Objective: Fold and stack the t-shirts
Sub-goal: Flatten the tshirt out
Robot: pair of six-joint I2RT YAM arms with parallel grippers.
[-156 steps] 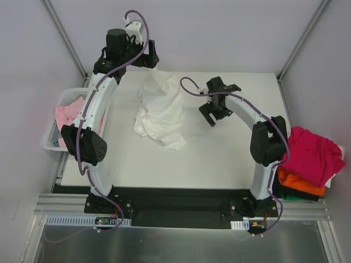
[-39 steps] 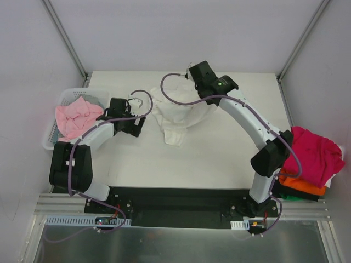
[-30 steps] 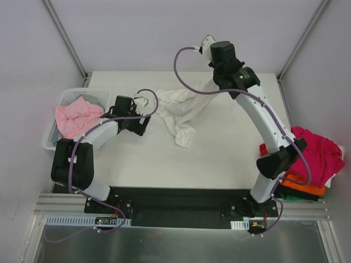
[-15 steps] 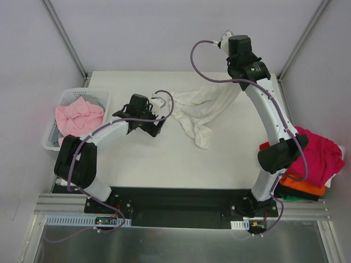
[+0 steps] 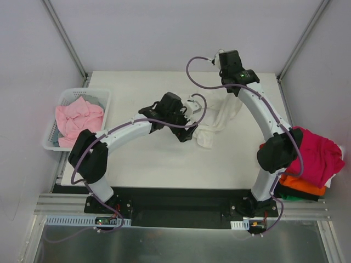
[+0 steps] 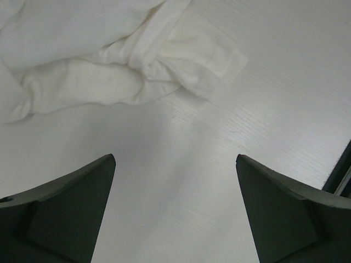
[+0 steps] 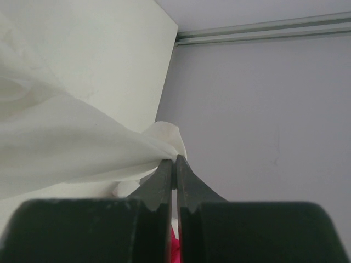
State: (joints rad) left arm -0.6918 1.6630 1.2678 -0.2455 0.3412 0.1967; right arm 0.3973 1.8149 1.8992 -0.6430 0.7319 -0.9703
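The white t-shirt (image 5: 215, 123) sits bunched in the upper middle of the overhead view. Its top end is lifted toward the far right corner of the counter (image 5: 164, 164) and its lower end lies crumpled on the surface. The right pincer (image 7: 174, 163) is clamped tight on a fold of this cloth, as its own camera shows. The left pincer (image 6: 175, 159) is spread wide and empty. It hovers over bare counter just short of the shirt's lower end, which fills the upper left of its wrist view.

The step in hand looks like spreading the shirt out before folding. The next move likely calls for the left pincer to reach a free hem or corner and close on it, so both arms can stretch the cloth flat.

A pink shirt (image 5: 79, 118) lies in the basket (image 5: 66, 97) at the left. A magenta shirt (image 5: 315, 153) and an orange shirt (image 5: 299, 184) are piled at the right edge.
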